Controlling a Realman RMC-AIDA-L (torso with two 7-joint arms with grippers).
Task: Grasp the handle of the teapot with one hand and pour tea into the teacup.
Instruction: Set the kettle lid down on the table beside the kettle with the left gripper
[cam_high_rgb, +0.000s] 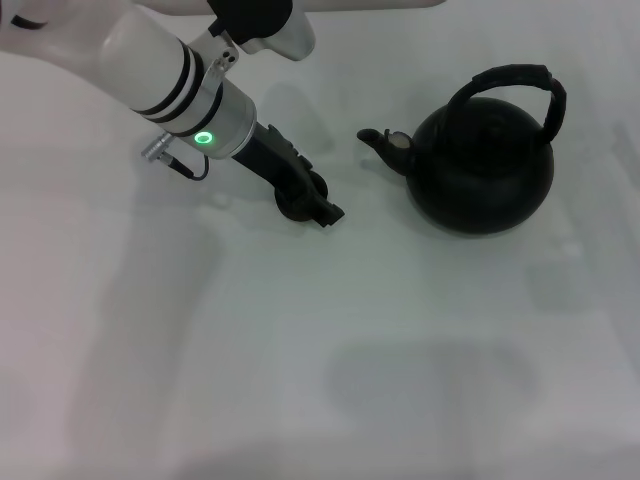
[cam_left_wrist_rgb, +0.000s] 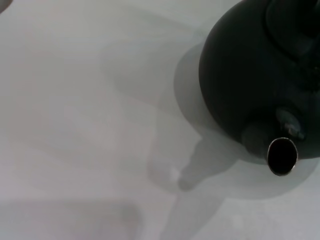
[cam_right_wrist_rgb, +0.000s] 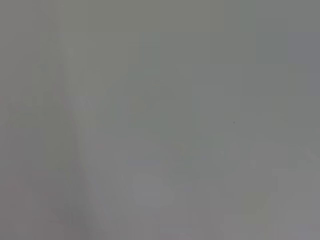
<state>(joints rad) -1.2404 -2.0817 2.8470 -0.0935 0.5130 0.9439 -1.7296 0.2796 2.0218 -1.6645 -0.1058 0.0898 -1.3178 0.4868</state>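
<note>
White counter (cam_high_rgb: 300, 350) carries everything. Left of the teapot (cam_high_rgb: 482, 170), the left arm slants down from above, its left pincer (cam_high_rgb: 315, 200) low over a small dark round thing, perhaps the teacup (cam_high_rgb: 296, 205), mostly hidden; whether it grips, I cannot tell. The teapot stands upright, its spout (cam_high_rgb: 378, 140) pointing left toward that pincer, the handle (cam_high_rgb: 515, 85) arching overhead. No right pincer shows.

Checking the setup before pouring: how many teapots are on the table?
1: the teapot stands on the table's right half, spout toward the left gripper. No second one shows.
</note>
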